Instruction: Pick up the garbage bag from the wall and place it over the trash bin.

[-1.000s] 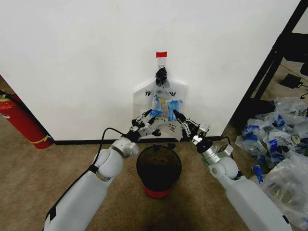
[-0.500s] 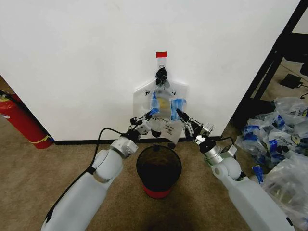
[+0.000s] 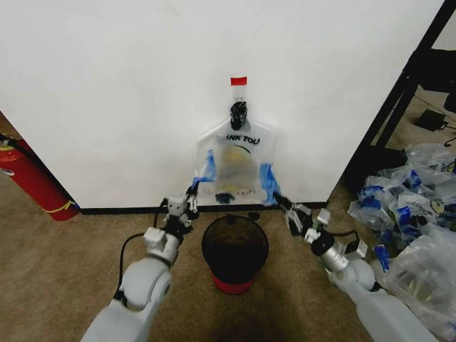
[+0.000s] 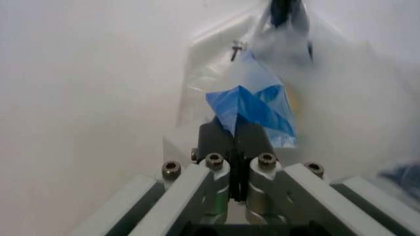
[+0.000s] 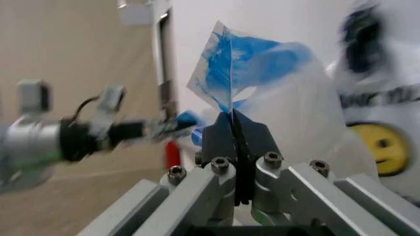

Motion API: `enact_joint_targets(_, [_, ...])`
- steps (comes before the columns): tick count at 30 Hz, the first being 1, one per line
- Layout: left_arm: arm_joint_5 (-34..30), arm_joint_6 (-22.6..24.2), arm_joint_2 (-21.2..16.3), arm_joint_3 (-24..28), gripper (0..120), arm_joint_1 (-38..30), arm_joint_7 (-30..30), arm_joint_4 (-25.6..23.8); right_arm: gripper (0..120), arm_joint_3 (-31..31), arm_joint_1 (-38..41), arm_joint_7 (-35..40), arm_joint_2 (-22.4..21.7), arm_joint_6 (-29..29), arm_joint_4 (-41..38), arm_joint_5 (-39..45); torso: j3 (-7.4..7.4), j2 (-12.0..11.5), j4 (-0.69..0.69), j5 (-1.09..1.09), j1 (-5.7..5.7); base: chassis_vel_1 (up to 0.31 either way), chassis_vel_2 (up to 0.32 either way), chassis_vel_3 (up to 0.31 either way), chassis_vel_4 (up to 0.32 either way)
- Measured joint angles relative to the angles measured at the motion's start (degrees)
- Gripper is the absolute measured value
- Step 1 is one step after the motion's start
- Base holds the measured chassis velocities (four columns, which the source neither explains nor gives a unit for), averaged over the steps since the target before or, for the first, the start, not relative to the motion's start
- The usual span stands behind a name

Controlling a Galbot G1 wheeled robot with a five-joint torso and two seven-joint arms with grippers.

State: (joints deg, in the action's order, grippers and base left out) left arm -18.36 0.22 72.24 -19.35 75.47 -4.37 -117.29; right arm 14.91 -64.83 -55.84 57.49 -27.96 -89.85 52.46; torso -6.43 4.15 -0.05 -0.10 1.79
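Observation:
The garbage bag (image 3: 235, 153) hangs from a black hook (image 3: 238, 112) on the white wall (image 3: 107, 85), under a red tape mark (image 3: 239, 80). It is spread wide, with its "THANK YOU" print and yellow smiley facing me. My left gripper (image 3: 195, 188) is shut on the left blue patch (image 4: 253, 105) of a second, loose bag in front of the hanging one. My right gripper (image 3: 277, 199) is shut on the right blue patch (image 5: 253, 61). Both wrist views show the fingers pinched tight on blue plastic. The dark mesh trash bin (image 3: 235, 249) with its red base stands on the carpet just below and between the grippers.
A red fire extinguisher (image 3: 32, 178) leans against the wall at the far left. A heap of clear plastic bags (image 3: 413, 214) lies at the right, beside a black rack frame (image 3: 399, 100). A black baseboard (image 3: 128, 209) runs along the wall's foot.
Both grippers have drawn back and apart, the right one also down, and both now hold the blue patches. The held bag has gone from bunched to pulled open, and the print of the hanging bag behind it now shows.

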Motion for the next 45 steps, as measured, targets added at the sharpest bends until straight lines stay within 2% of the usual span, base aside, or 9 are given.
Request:
enact_joint_targets(5, [-1.7, -0.3, 0.5, -1.2, 0, 2.6, 0.3, -4.6, 0, 1.1, -1.3, -2.2, 0.0, -0.8, -0.9, -1.3, 0.0, 0.0, -0.08, 0.0, 0.0, 0.0, 0.0, 0.0, 0.0])
enact_joint_targets(6, [-1.8, -0.3, 0.5, -1.4, 0, 2.8, 0.4, -5.1, 0, 1.1, -1.4, -2.2, 0.0, -0.9, -1.1, -1.2, 0.0, 0.0, -0.08, 0.0, 0.0, 0.0, 0.0, 0.0, 0.0])
enact_joint_targets(9, [-3.2, -0.3, 0.9, -2.2, 0, 5.6, 0.8, -10.7, 0, 1.5, -2.0, -1.4, -0.1, -2.0, -4.1, -0.3, 0.0, 0.0, -0.02, 0.0, 0.0, 0.0, 0.0, 0.0, 0.0])
enact_joint_targets(16, [-4.8, -0.5, 2.8, -1.2, 0, 10.3, 1.4, -15.9, 0, 5.5, -4.0, 1.0, -1.1, -2.4, -11.5, 0.2, 0.0, 0.0, -0.04, 0.0, 0.0, 0.0, 0.0, 0.0, 0.0])
enact_joint_targets(25, [-5.6, 0.4, 4.8, 0.5, 0, 10.8, 1.2, -18.4, 0, 8.8, -4.7, 3.8, -2.3, -2.0, -18.8, 0.8, -0.01, 0.0, -0.04, -0.01, 0.0, 0.0, 0.0, 0.0, 0.0])
enact_joint_targets(35, [-4.5, 3.0, 4.8, 0.9, 0, 12.2, 0.3, -20.8, 0, 8.6, -5.5, 3.8, -2.2, -2.0, -19.9, 0.7, -0.01, 0.0, -0.04, 0.0, 0.0, 0.0, 0.0, 0.0, 0.0])
enact_joint_targets(45, [-4.6, 1.3, 6.9, 3.3, 0, 14.4, 0.1, -14.9, 0, 8.7, -4.3, 1.3, -1.5, -3.4, -13.8, -2.9, -0.01, 0.0, -0.04, 0.0, 0.01, 0.0, 0.0, 0.0, 0.0])
